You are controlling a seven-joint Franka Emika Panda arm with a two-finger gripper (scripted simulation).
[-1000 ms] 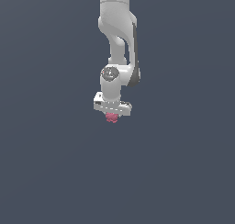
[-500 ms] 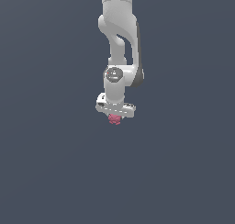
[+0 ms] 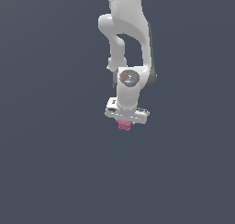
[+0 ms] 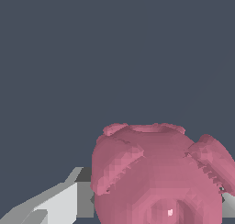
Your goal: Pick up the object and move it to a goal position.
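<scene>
White Franka arm (image 3: pixel 127 30) hangs down from the top of the exterior view, wrist pointing straight down over a flat, featureless dark grey-blue background (image 3: pixel 46 163).

White gripper (image 3: pixel 125 123) sits at the bottom of the arm, its wide palm bar tilted slightly, lower toward the exterior view's right.

Small pinkish-red, lumpy, berry-like object (image 3: pixel 124 124) sits directly under the palm bar, between the fingers, touching the gripper. Only its lower part shows in the exterior view; the rest is hidden behind the gripper body. It is much smaller than the gripper.

Wrist view: the object (image 4: pixel 158 177) fills the near part of the frame, a rounded body with a ridged rim on its far end and two flap-like lumps sticking out to the sides. A white-grey finger (image 4: pixel 57 204) sits hard up against one side of it; a sliver of grey shows at the opposite side, at the frame edge.

Claw state: held wide apart around the object, pinching it between the fingers. Exact contact on the far finger is too cropped to confirm.

No surface visible beneath the object in either view; can't tell whether it rests on anything.
</scene>
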